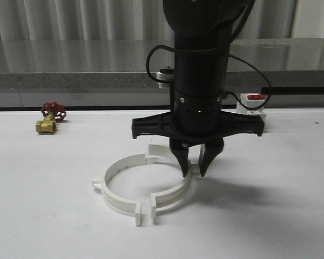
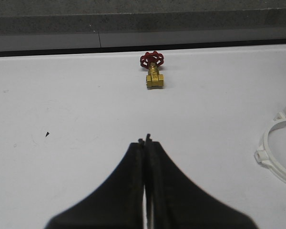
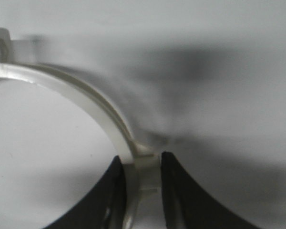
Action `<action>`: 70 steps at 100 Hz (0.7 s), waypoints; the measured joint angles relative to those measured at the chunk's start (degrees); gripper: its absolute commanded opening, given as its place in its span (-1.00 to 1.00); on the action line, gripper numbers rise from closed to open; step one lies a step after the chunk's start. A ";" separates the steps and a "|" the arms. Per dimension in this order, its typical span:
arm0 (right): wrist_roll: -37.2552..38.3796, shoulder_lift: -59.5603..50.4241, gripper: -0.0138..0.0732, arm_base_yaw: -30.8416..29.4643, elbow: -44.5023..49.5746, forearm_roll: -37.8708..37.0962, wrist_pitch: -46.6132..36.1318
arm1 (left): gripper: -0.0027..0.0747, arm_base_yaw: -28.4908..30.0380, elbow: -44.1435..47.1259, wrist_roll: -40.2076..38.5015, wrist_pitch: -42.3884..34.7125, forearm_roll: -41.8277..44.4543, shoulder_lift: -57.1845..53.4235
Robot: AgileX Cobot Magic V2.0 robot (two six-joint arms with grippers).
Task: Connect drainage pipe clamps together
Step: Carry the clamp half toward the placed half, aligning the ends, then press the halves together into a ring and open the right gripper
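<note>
Two white drainage pipe clamps lie on the white table and together form a nearly full ring. The left half (image 1: 116,182) is free. The right half (image 1: 175,194) has my right gripper (image 1: 193,171) shut on its wall at the outer tab. In the right wrist view the black fingertips (image 3: 168,164) press both sides of that clamp wall (image 3: 109,117), and my right gripper (image 3: 141,160) straddles it. The near flanges stand a small gap apart. My left gripper (image 2: 145,141) is shut on nothing, over bare table, with the left half's edge (image 2: 276,155) off to its side.
A brass valve with a red handwheel (image 1: 49,118) (image 2: 152,71) lies at the back left. A white breaker with a red top (image 1: 252,105) stands at the back right behind my right arm. A grey ledge (image 1: 70,81) runs along the table's far edge.
</note>
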 measured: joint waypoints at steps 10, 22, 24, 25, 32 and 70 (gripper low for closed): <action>0.61 0.13 -0.58 0.00 0.00 0.00 0.00 | -0.98 0.00 0.00 0.00 0.00 0.00 0.00; 1.32 0.22 -0.58 0.00 0.00 0.00 -0.30 | -0.98 0.00 0.00 0.00 0.00 0.00 0.00; 1.43 0.33 -0.58 0.00 0.00 0.00 -0.30 | -0.98 0.00 0.00 0.00 0.00 0.00 0.00; 1.43 0.33 -0.58 0.00 0.00 0.00 -0.43 | -0.98 0.00 0.00 0.00 0.00 0.00 0.00; 1.55 0.73 -0.58 0.00 0.00 0.00 -0.57 | -0.98 0.00 0.00 0.00 0.00 0.00 0.00; 1.64 1.50 -0.58 1.04 0.00 0.97 -1.60 | -0.98 0.00 0.00 0.00 0.00 0.00 0.00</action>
